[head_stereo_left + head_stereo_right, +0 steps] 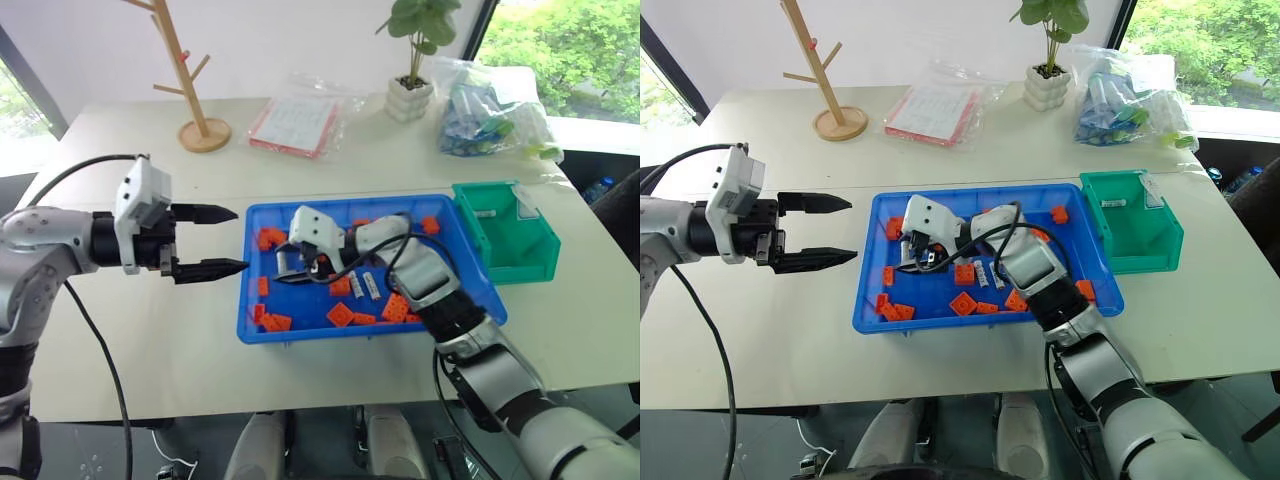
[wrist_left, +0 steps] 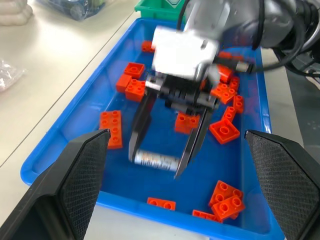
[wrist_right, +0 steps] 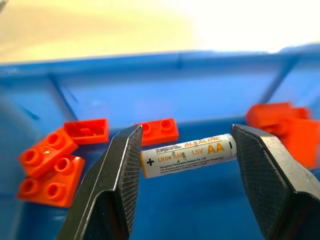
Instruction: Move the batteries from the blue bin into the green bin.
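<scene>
The right gripper (image 3: 186, 155) pinches a battery (image 3: 189, 155) end to end at frame centre, lifting it clear of the blue bin (image 1: 262, 330) for carrying to the green bin (image 1: 520, 262). The left gripper (image 1: 212, 241), at left, hangs spread and empty, out of the way.

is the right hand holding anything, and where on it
Yes: the right hand holds an AA battery lengthwise, one finger on each end, above the blue bin. The left hand holds nothing.

The right gripper (image 1: 290, 272) is hanging over the left part of the blue bin (image 1: 470, 268) among orange bricks (image 1: 340, 314), while the left gripper (image 1: 225, 240) is hovering with fingers parted at its 9 o'clock and the green bin (image 1: 520, 255) is sitting at its 3 o'clock.
</scene>
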Robot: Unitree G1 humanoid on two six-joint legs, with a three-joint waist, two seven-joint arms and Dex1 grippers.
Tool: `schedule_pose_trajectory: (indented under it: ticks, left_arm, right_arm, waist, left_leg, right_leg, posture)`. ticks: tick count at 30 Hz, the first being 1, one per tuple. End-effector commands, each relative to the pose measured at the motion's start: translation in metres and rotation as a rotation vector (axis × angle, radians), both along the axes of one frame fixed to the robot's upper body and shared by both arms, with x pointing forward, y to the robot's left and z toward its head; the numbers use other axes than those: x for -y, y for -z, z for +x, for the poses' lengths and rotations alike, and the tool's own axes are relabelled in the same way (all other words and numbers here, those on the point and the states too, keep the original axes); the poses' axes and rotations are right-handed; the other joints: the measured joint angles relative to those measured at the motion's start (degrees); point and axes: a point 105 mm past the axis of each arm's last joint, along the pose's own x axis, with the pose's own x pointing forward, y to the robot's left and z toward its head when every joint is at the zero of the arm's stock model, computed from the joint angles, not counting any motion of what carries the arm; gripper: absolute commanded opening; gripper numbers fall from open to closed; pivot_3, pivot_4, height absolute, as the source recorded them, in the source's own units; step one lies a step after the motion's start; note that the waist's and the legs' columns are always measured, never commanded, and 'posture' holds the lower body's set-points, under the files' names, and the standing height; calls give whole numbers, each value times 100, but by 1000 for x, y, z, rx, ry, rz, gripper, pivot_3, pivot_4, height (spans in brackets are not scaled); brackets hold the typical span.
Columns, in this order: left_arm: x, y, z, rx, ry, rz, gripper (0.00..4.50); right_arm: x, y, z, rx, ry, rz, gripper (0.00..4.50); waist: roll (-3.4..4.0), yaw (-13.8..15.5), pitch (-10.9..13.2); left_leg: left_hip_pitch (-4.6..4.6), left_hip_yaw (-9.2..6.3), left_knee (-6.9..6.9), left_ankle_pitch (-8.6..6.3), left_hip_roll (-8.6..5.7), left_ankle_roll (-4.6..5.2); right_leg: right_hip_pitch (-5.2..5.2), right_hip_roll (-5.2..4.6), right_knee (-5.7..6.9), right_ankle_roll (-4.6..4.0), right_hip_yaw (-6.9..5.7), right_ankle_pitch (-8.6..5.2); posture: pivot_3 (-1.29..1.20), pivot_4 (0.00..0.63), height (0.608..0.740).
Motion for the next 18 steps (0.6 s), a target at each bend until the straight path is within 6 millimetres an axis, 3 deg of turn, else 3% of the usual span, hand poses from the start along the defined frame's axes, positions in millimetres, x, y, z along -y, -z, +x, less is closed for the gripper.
schedule_pose_trajectory:
  ticks: [1,4,6,8,10,15,18]
  left_arm:
    - [5,-6,-1,29,27,-3,4500]
    - [7,-2,-3,20,42,-3,4500]
    - [9,1,-4,14,46,-9,4500]
    - [9,3,-4,8,44,-16,4500]
    - [10,5,-4,4,44,-21,4500]
    - [16,6,0,1,62,-36,4500]
    - [20,3,5,8,73,-45,4500]
  right_arm:
    - [29,-47,2,90,67,75,2708]
    - [82,-77,16,174,248,95,2708]
    - [129,-90,26,211,426,99,2708]
    - [175,-95,29,230,589,88,2708]
    - [209,-93,24,245,696,61,2708]
    - [267,-81,11,248,911,23,2708]
    - [283,-68,4,261,958,-44,2708]
  waist:
    - [0,29,0]
    - [0,112,1]
    - [-2,171,2]
    - [-3,217,2]
    - [-5,253,2]
    - [-3,246,3]
    - [-3,251,3]
  left_leg:
    - [0,1,0,0,0,0]
    - [-2,4,1,-1,0,1]
    - [-3,7,1,-1,0,2]
    - [-5,9,1,-2,1,3]
    - [-5,18,0,-7,5,10]
    - [-5,33,1,-9,14,16]
    - [-5,36,5,-9,15,17]
  right_leg:
    - [0,-1,0,0,0,0]
    - [0,-2,-4,0,0,0]
    - [1,-3,-6,1,-1,0]
    - [4,-5,-13,0,-3,0]
    - [6,-5,-21,0,-2,0]
    - [5,-4,-21,-1,1,-1]
    - [7,-4,-22,-1,1,-1]
  posture:
    - [0,150,692]
    - [0,150,692]
    - [0,150,692]
    - [0,150,692]
    - [0,150,692]
    - [0,150,692]
    - [0,150,692]
